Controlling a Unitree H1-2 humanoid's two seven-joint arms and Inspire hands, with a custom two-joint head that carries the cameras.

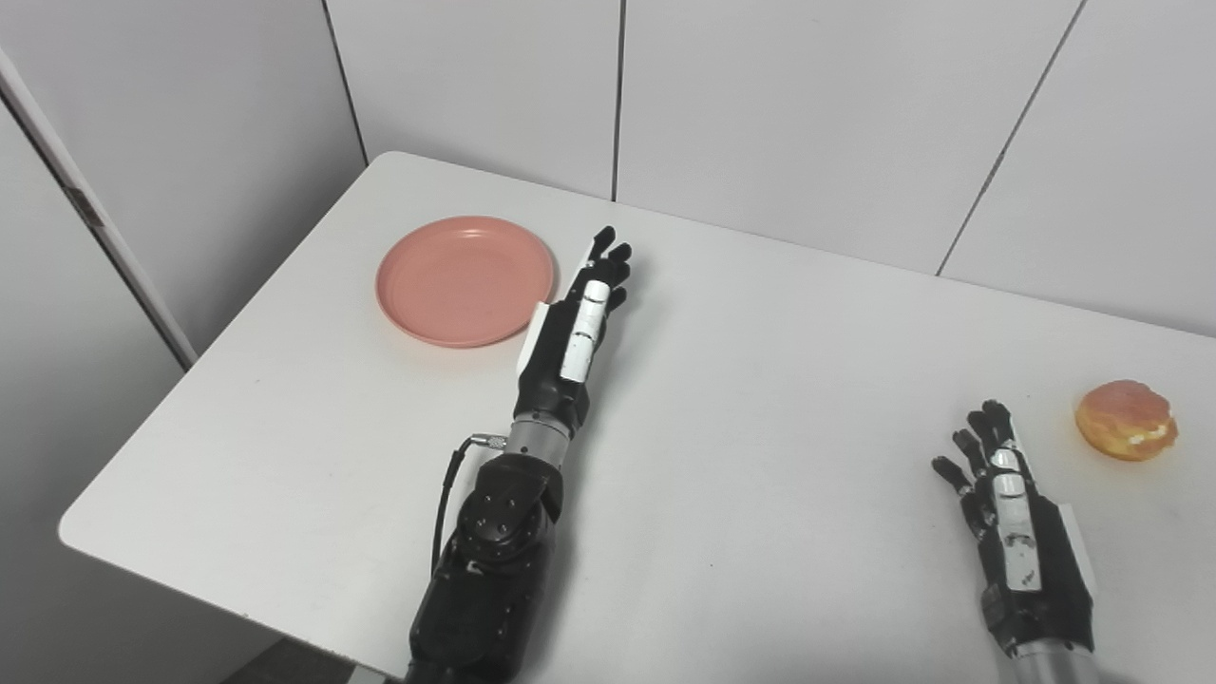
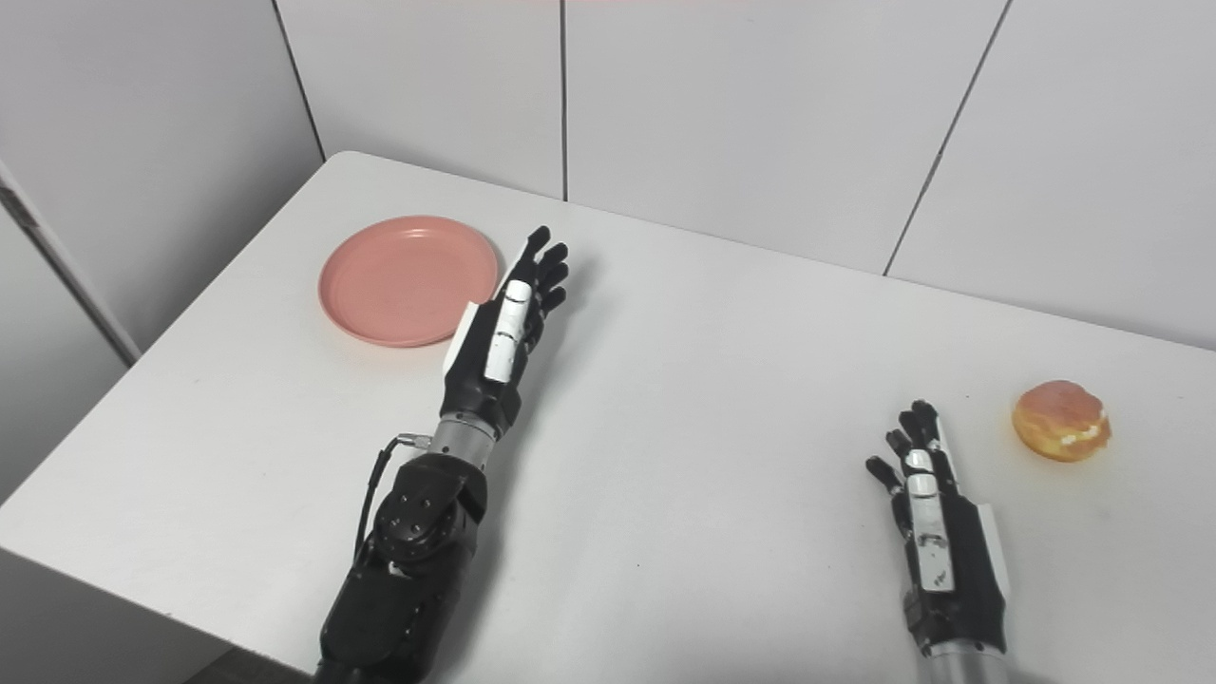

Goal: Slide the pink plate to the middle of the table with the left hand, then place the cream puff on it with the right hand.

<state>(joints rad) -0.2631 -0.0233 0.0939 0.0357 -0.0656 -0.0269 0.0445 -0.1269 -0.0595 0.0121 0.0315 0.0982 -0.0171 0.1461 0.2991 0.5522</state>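
Note:
The pink plate (image 1: 464, 277) lies empty on the white table (image 1: 760, 380) at the far left. My left hand (image 1: 578, 318) is open, held edge-on with its fingers stretched out, just right of the plate's rim and holding nothing. The cream puff (image 1: 1127, 419) sits at the right side of the table. My right hand (image 1: 1009, 513) is open and empty near the front right, a little left of and in front of the cream puff, not touching it.
The table stands in a corner of grey panel walls (image 1: 779, 104). Its left edge (image 1: 218, 351) runs close to the plate, and its front edge (image 1: 237, 608) is near my left forearm.

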